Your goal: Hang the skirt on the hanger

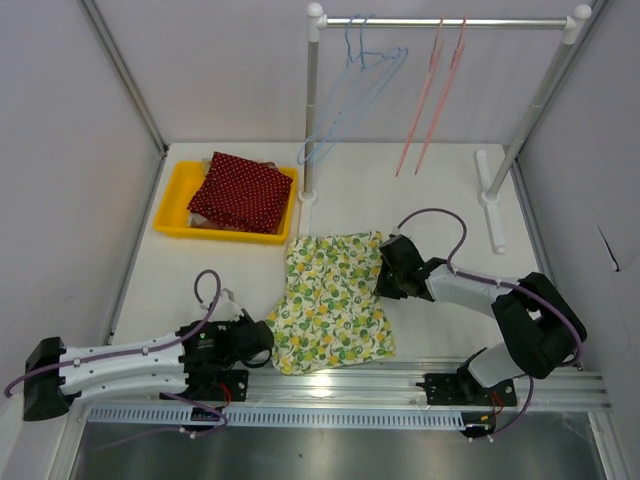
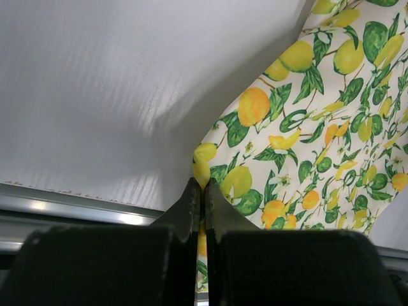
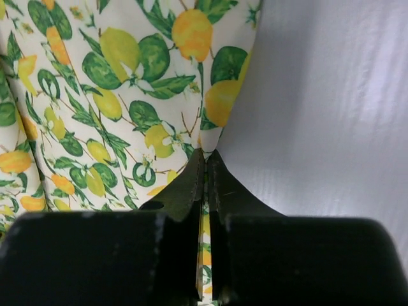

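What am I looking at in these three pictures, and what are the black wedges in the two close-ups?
Two robot arms are bolted at the near edge of a white table. The wide picture comes from a fixed camera above and behind them. Each close-up comes from a camera on one wrist, and the black wedges are that gripper's own two fingers.

A lemon-print skirt lies flat on the table. The left gripper is shut on its near left corner, and the right gripper is shut on its right edge.

At the back left, a yellow tray holds a red dotted cloth. Behind stands a rack with two blue hangers and pink hangers on its rail.
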Tool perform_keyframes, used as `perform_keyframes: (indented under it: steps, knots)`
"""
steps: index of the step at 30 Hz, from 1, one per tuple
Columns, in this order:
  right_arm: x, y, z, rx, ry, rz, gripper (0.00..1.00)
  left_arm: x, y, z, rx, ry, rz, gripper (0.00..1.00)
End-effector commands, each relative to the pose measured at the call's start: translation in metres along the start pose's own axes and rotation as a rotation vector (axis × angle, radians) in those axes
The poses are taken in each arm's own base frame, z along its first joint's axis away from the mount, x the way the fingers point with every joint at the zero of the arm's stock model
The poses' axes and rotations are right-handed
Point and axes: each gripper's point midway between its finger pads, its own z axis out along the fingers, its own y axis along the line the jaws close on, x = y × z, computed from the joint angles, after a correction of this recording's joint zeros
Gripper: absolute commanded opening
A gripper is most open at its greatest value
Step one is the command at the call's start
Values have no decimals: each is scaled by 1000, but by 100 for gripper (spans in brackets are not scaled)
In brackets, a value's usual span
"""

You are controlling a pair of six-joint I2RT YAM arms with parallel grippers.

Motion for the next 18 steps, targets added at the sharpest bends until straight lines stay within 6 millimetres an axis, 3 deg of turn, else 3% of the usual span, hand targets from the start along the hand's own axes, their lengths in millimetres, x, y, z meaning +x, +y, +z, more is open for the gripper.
perform_keyframes:
  steps: [1, 6, 7, 10, 11, 12, 17, 18]
  knots:
    - [-8, -47, -3, 143, 21, 30, 0, -6, -17, 5, 47, -29, 2, 0]
    - [-47, -75, -35, 174, -49, 116, 0, -11, -42, 21, 98, 7, 61, 0]
    - [-58, -90, -41, 194, -70, 150, 0, -15, -60, 23, 148, 4, 52, 0]
    - [-76, -107, -53, 191, -85, 188, 0, -18, -82, 39, 134, 33, 145, 0]
    - [-88, -121, -58, 213, -101, 229, 0, -18, -90, 45, 134, 33, 188, 0]
    - [-91, -129, -60, 221, -102, 246, 0, -19, -107, 53, 113, 38, 210, 0]
    - [-104, -174, -68, 234, -102, 349, 0, -4, -137, 74, 140, 85, 202, 0]
    - [-105, -175, -68, 222, -99, 358, 0, -2, -138, 76, 142, 91, 205, 0]
